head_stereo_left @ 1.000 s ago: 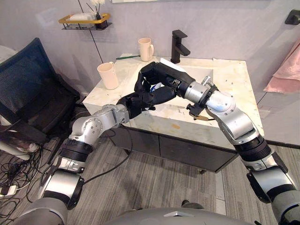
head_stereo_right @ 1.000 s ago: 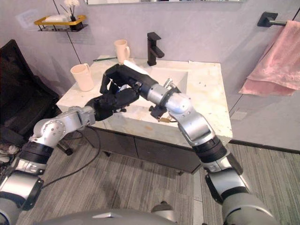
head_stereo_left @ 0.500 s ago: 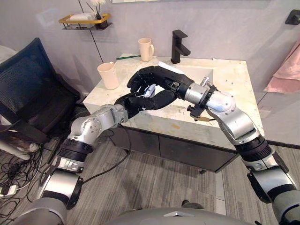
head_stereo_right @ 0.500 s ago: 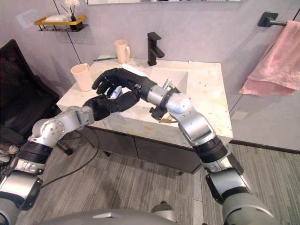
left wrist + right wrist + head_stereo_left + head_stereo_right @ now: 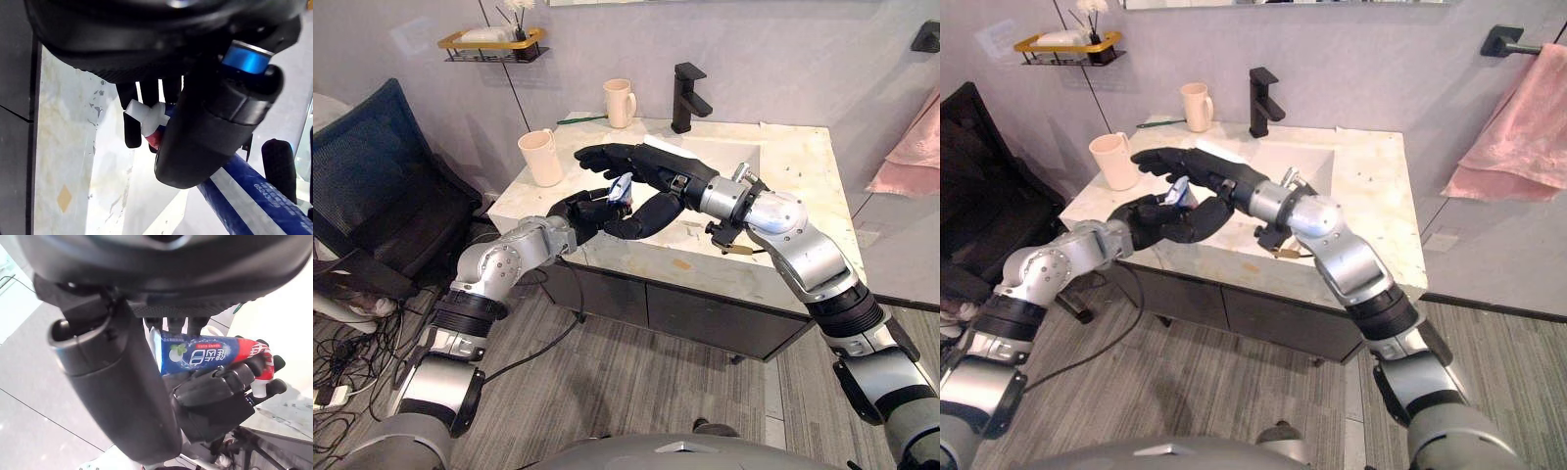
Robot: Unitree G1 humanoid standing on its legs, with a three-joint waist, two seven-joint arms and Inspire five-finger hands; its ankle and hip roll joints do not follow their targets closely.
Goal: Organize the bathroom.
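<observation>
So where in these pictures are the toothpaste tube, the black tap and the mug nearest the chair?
toothpaste tube (image 5: 205,354): right wrist view, on its blue printed body, held in the left robot hand (image 5: 215,401).
black tap (image 5: 686,95): left eye view, on its upright column.
mug nearest the chair (image 5: 543,160): left eye view, on its side wall.

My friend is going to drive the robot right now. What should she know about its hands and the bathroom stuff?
Left hand: curled round the toothpaste tube, held over the front left of the marble counter.
Right hand: fingers straight and open, just above the tube, not gripping it.
Two cream mugs: the nearer mug at the counter's left edge, the far mug by the wall, with a green toothbrush lying beside it. Black faucet behind the sink.
Done: tube is picked up.
Left: the tube is not yet put away, probably in a mug; the toothbrush too.
</observation>
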